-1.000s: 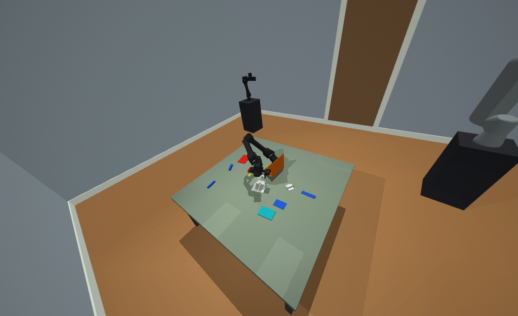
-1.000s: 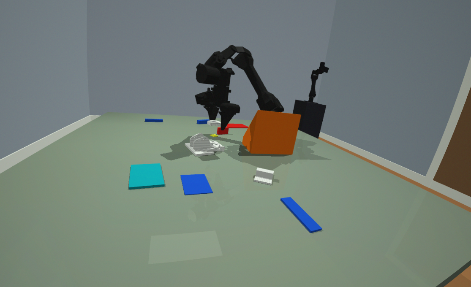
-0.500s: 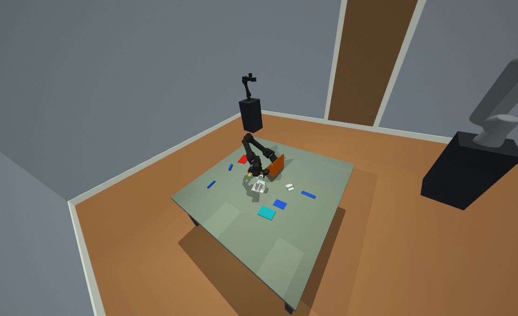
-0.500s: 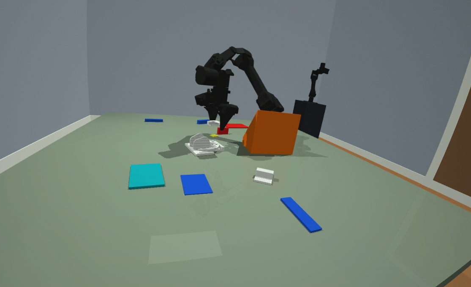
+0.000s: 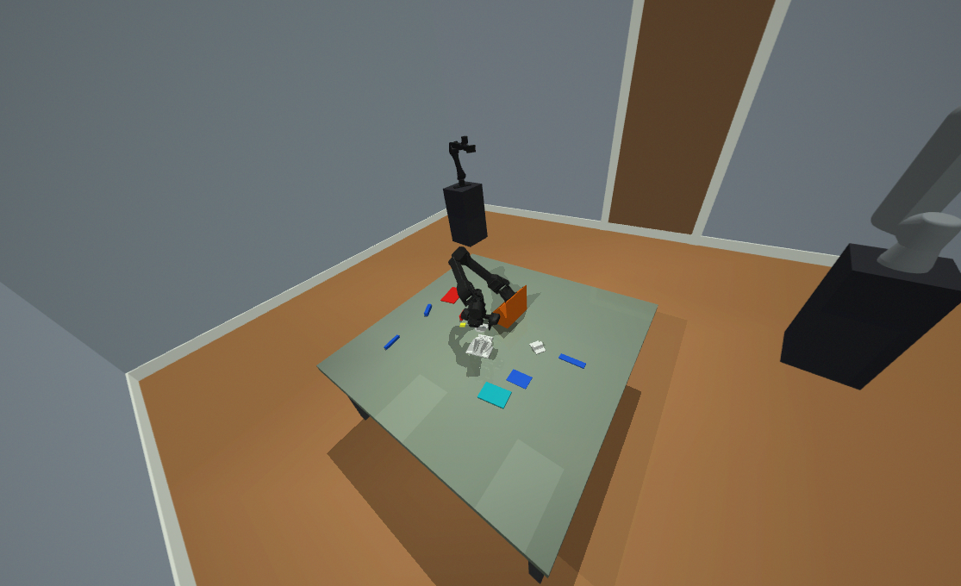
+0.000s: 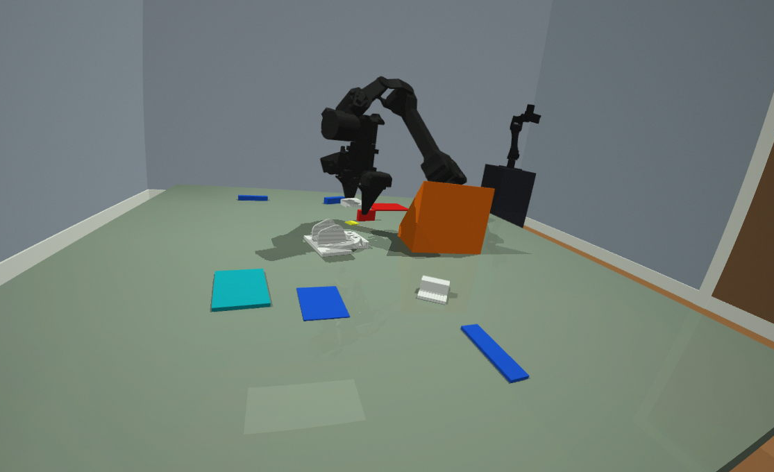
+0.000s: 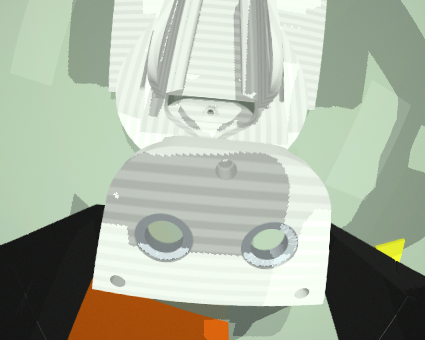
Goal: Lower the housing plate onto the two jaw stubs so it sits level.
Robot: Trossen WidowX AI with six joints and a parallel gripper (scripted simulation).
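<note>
The room has grey walls, an orange-brown floor (image 5: 724, 451) and a grey-green worktop (image 5: 578, 313) (image 6: 143, 351) (image 7: 16, 175) that carries the parts. The black arm (image 5: 483, 271) (image 6: 422, 132) is bent over the worktop, with its gripper (image 5: 482, 324) (image 6: 358, 204) (image 7: 213, 227) directed downward. The fingers stand wide apart and grip the white housing plate (image 5: 482, 327) (image 6: 351, 202) (image 7: 211, 192) at its two opposite side edges. The housing plate is raised above the worktop; its face shows two large ringed openings, a smaller round recess near the rounded edge and a small hole near each square corner. The white base assembly (image 5: 479, 345) (image 6: 331, 237) (image 7: 211, 50) rests on the worktop, with two ribbed pieces standing side by side on it. In the wrist view, the rounded edge of the housing plate overlaps the near end of the base assembly; contact between them cannot be determined. The housing plate is not seated. An orange block (image 5: 513, 307) (image 6: 451, 216) (image 7: 136, 320) stands near the gripper. A red block (image 5: 460, 316) (image 6: 365, 215) and a yellow piece (image 5: 463, 324) (image 6: 351, 222) (image 7: 392, 248) are located near the base assembly. A teal slab (image 5: 494, 395) (image 6: 240, 289) lies flat beside a blue panel (image 5: 519, 379) (image 6: 322, 302). A white stepped part (image 5: 537, 346) (image 6: 434, 289) is positioned between the orange block and a long blue bar (image 5: 571, 360) (image 6: 494, 352).
</note>
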